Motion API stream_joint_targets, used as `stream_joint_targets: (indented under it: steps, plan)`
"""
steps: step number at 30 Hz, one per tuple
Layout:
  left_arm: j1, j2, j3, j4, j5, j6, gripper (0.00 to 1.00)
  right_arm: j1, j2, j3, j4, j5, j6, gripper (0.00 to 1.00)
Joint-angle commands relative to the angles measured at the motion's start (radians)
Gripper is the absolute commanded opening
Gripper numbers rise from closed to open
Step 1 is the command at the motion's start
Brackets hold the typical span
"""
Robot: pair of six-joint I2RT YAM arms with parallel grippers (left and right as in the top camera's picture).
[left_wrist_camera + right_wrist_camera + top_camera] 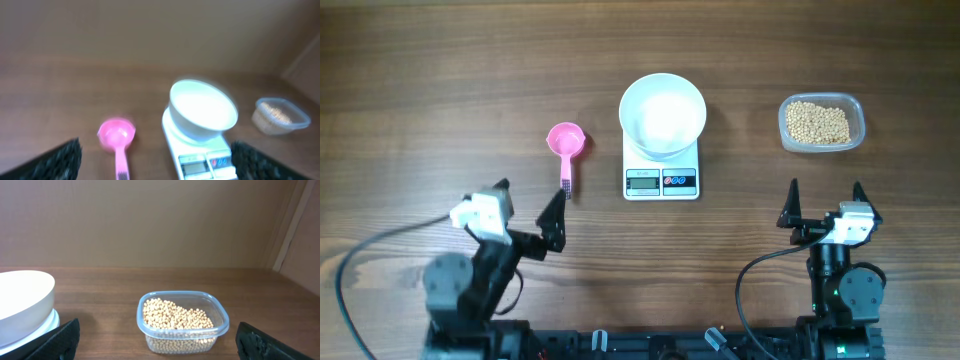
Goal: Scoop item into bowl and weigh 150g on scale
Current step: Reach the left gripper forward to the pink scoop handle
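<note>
An empty white bowl [663, 113] [202, 109] [22, 302] stands on the white scale [662, 176] [202, 159] at the table's middle. To its right, beige beans [817, 121] [175, 317] [276, 112] fill a clear plastic tub [821, 143] [183, 335]. A pink scoop [566, 145] [117, 137] lies left of the scale, handle pointing toward me. Just below the scoop's handle, my left gripper [528, 205] [155, 165] hangs open and empty. My right gripper [825, 195] [157, 340] is open too, near the table's front, facing the tub with nothing between its fingers.
Brown wooden tabletop all around. A tan wall rises behind the table in both wrist views. Arm bases and cables sit along the front edge [640, 345].
</note>
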Motion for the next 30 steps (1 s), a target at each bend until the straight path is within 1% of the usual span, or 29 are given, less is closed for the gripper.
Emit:
stream_joint_targets:
  steps: [1, 2, 3, 4, 5, 6, 7, 9, 14, 16, 19, 21, 23, 25, 28, 30]
  plan:
    - [-0.001, 0.432, 0.288, -0.146, 0.123, 0.003, 1.00, 0.006, -0.006, -0.001, 0.003, -0.016, 0.008, 1.00]
    - [-0.001, 0.552, 0.330, -0.141, 0.183, 0.002, 1.00, 0.006, -0.006, -0.001, 0.003, -0.016, 0.008, 1.00]
    - [0.002, 0.634, 0.346, -0.100, 0.179, -0.008, 1.00, 0.006, -0.006, -0.001, 0.003, -0.016, 0.009, 1.00]
    - [0.022, 0.713, 0.375, -0.072, 0.162, -0.103, 1.00, 0.006, -0.006, -0.001, 0.003, -0.016, 0.008, 1.00]
    - [0.048, 0.768, 0.407, -0.093, 0.122, -0.182, 1.00, 0.006, -0.006, -0.001, 0.004, -0.016, 0.008, 1.00]
    - [0.084, 0.827, 0.451, -0.150, 0.079, -0.251, 1.00, 0.006, -0.006, -0.001, 0.003, -0.016, 0.009, 1.00]
    - [0.110, 0.866, 0.476, -0.182, 0.078, -0.265, 1.00, 0.006, -0.006, -0.001, 0.003, -0.016, 0.008, 1.00]
    - [0.124, 0.906, 0.479, -0.185, 0.078, -0.264, 1.00, 0.006, -0.006, -0.001, 0.003, -0.016, 0.008, 1.00]
    - [0.121, 0.918, 0.479, -0.281, 0.097, -0.264, 1.00, 0.006, -0.006, -0.001, 0.003, -0.016, 0.009, 1.00]
    - [0.121, 0.924, 0.477, -0.342, 0.069, -0.257, 1.00, 0.006, -0.006, -0.001, 0.003, -0.016, 0.008, 1.00]
    - [0.122, 0.965, 0.477, -0.387, 0.003, -0.257, 1.00, 0.006, -0.006, -0.001, 0.003, -0.016, 0.008, 1.00]
    - [0.122, 1.016, 0.477, -0.398, 0.018, -0.257, 1.00, 0.006, -0.006, -0.001, 0.003, -0.016, 0.008, 1.00]
    - [0.122, 1.087, 0.477, -0.389, 0.092, -0.220, 1.00, 0.006, -0.006, -0.001, 0.003, -0.016, 0.009, 1.00]
    - [0.122, 1.159, 0.477, -0.362, 0.125, -0.178, 1.00, 0.006, -0.006, -0.001, 0.004, -0.016, 0.008, 1.00]
    - [0.122, 1.263, 0.477, -0.285, 0.159, -0.177, 1.00, 0.006, -0.006, -0.001, 0.003, -0.016, 0.008, 1.00]
    - [0.122, 1.313, 0.477, -0.226, 0.239, -0.137, 0.99, 0.006, -0.006, -0.001, 0.003, -0.016, 0.008, 1.00]
